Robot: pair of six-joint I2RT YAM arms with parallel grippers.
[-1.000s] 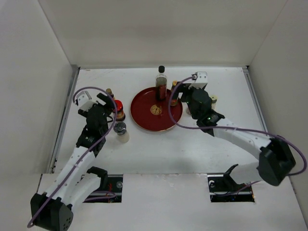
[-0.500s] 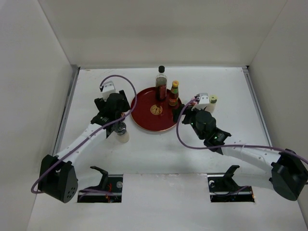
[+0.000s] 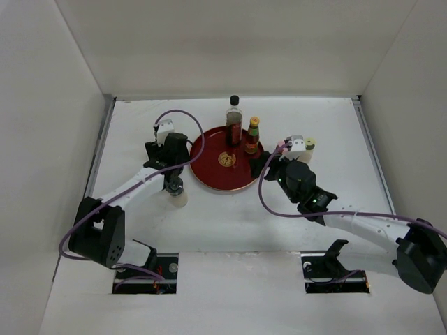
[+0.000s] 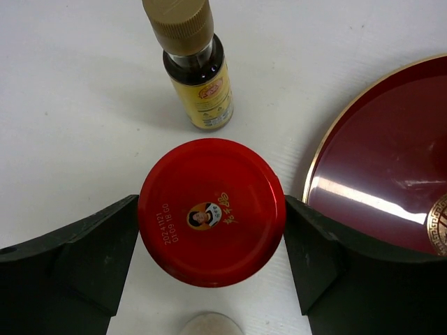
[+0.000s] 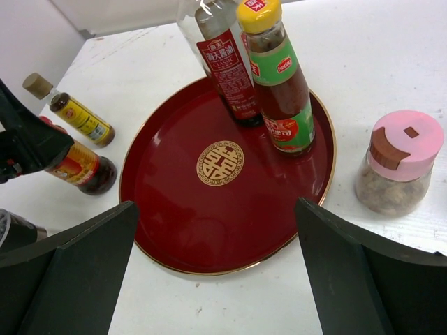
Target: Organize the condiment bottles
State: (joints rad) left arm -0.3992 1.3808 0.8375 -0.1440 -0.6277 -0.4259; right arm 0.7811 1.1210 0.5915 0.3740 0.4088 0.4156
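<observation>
- Count: one round dark-red tray (image 3: pixel 211 173), two grippers, at least seven containers.
- On the tray, far side: two upright bottles just beside each other. One is a tall clear black-capped bottle (image 3: pixel 234 117); the other is a yellow-capped sauce bottle (image 3: pixel 253 135) with a green label.
- Left of the tray, on the white table (image 3: pixel 230 223): a red-lidded jar (image 4: pixel 211 211), its lid bearing a small portrait emblem. Just beyond it stands a small tan-capped sauce bottle (image 4: pixel 195 63) with a yellow label.
- Left gripper (image 4: pixel 211 216): jaws open on both sides of the jar's lid, not yet gripping it.
- Nearer than that jar: a grey-capped shaker (image 3: pixel 174 185) with a pale shape against it. One container or two: undetermined.
- Right of the tray: a pink-capped shaker (image 5: pixel 398 164) with brownish contents, just beside the rim. A cream-capped shaker (image 3: pixel 309 145) stands farther right.
- Right gripper (image 5: pixel 216 207): jaws spread wide, holding nothing.
</observation>
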